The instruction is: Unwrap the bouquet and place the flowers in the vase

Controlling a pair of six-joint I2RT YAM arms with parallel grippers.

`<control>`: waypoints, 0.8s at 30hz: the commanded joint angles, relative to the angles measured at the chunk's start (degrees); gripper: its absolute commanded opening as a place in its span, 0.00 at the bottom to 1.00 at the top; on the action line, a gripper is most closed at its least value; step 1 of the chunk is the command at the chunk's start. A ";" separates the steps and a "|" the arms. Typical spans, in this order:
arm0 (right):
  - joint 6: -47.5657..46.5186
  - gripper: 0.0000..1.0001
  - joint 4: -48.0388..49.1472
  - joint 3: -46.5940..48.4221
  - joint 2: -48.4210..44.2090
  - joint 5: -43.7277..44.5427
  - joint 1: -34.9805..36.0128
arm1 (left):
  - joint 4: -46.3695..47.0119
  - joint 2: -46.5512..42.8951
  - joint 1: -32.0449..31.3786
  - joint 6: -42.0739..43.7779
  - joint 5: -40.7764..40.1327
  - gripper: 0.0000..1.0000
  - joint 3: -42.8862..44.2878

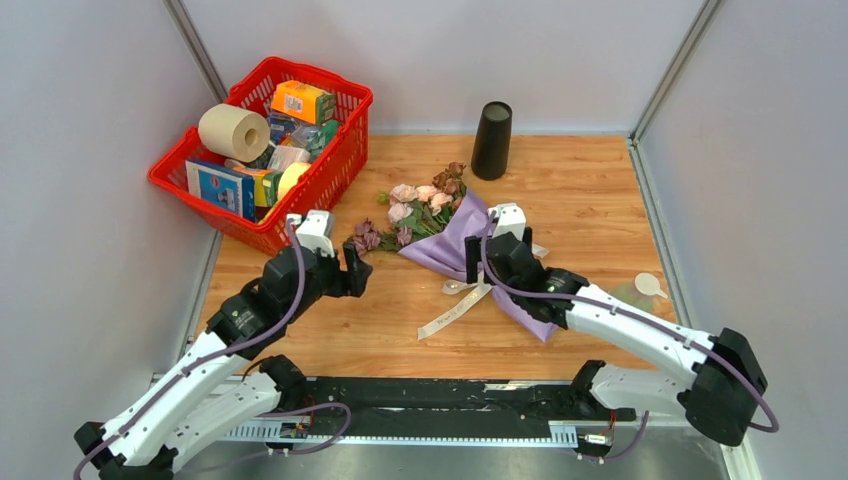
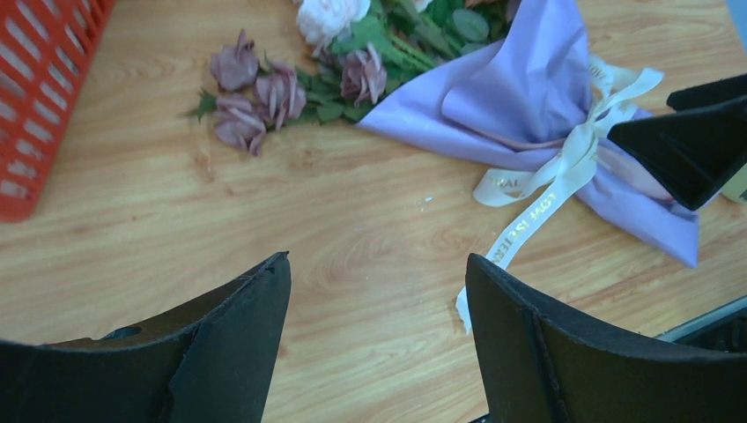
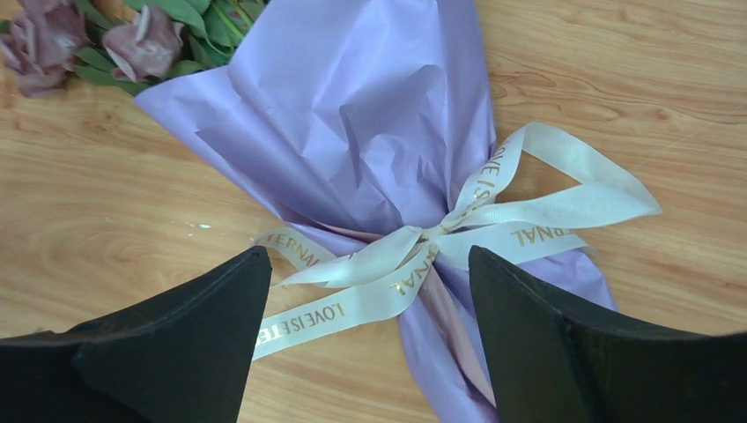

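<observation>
Table (image 1: 590, 200): light wood board with grey walls on 3 sides; everything below lies or stands on it.
Basket (image 1: 335, 165): red plastic, at the far left corner, filled with boxes and 1 paper roll.
Bouquet (image 1: 450, 240): lies flat mid-table, heads toward the far left, wrapped end toward the near right; the lilac paper (image 3: 352, 115) is still tied shut.
Left gripper (image 2: 377, 260): its 2 fingers are spread wide with nothing between them. It hangs over bare wood left of the bouquet, with the ribbon's tail just ahead.
Right gripper (image 3: 368, 251): fingers equally wide apart and empty. It is poised over the tied neck of the bouquet, 1 finger on each side of the bow; I cannot tell whether it touches paper or ribbon.
Vase (image 1: 492, 140): black cylinder, upright at the far edge, just beyond the flower heads and apart from them.
Ribbon (image 3: 528, 211): cream with gold lettering, knotted in a bow around the paper, 1 long tail trailing toward the near edge.
Mauve roses (image 2: 255, 97): a small cluster on the wood just left of the wrap, near the basket.
</observation>
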 commanded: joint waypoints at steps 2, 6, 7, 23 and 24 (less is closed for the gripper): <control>-5.05 0.80 3.76 0.70 6.02 -11.63 -3.43 | 1.68 1.94 -0.23 -7.03 1.75 0.80 -4.25; -6.90 0.70 3.41 1.14 10.24 -15.96 -3.43 | 5.72 4.49 -0.23 -9.66 4.48 0.79 -6.01; -5.77 0.67 3.23 1.14 10.95 -14.82 -3.52 | 6.25 5.54 -0.23 -9.93 4.83 0.79 -6.36; 24.74 0.63 2.43 -4.65 7.80 -13.14 -3.52 | 9.60 8.27 -0.23 -10.02 6.33 0.78 -8.74; 25.27 0.62 2.35 -5.18 7.27 -12.45 -3.52 | 9.60 8.01 -0.23 -10.02 6.16 0.78 -8.91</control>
